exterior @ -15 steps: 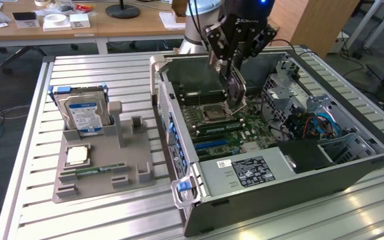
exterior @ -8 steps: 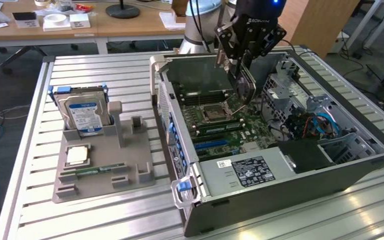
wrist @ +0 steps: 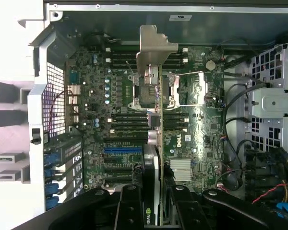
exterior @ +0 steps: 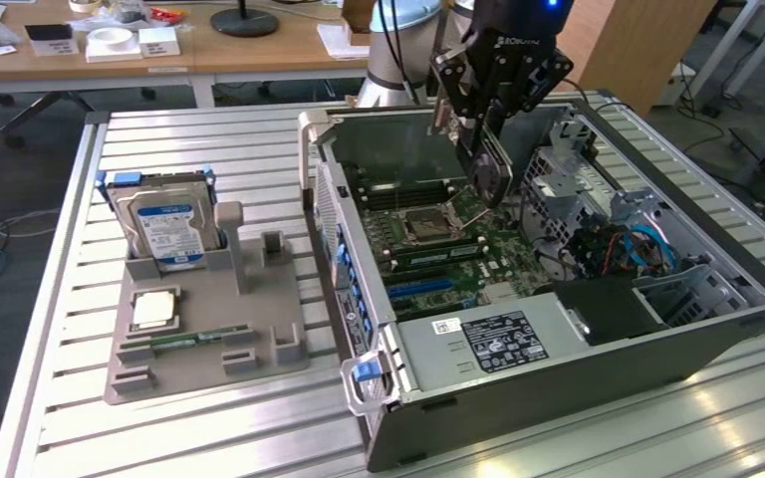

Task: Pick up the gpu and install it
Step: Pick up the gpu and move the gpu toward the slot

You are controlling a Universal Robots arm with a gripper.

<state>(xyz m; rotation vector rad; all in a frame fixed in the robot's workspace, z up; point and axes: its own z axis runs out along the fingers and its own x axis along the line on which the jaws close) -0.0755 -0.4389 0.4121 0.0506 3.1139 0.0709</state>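
My gripper hangs over the open computer case, shut on the gpu. The card is held on edge, a black-shrouded board hanging above the motherboard near the CPU socket. In the wrist view the gpu appears edge-on between my black fingers, its silvery bracket at the far end. It floats over the motherboard and touches nothing. The blue expansion slot lies beside the card's line, nearer the case's rear grille.
On the exterior view's left, a grey holder carries a hard drive, a CPU and a memory stick. Inside the case are the power supply, a drive cage and loose cables.
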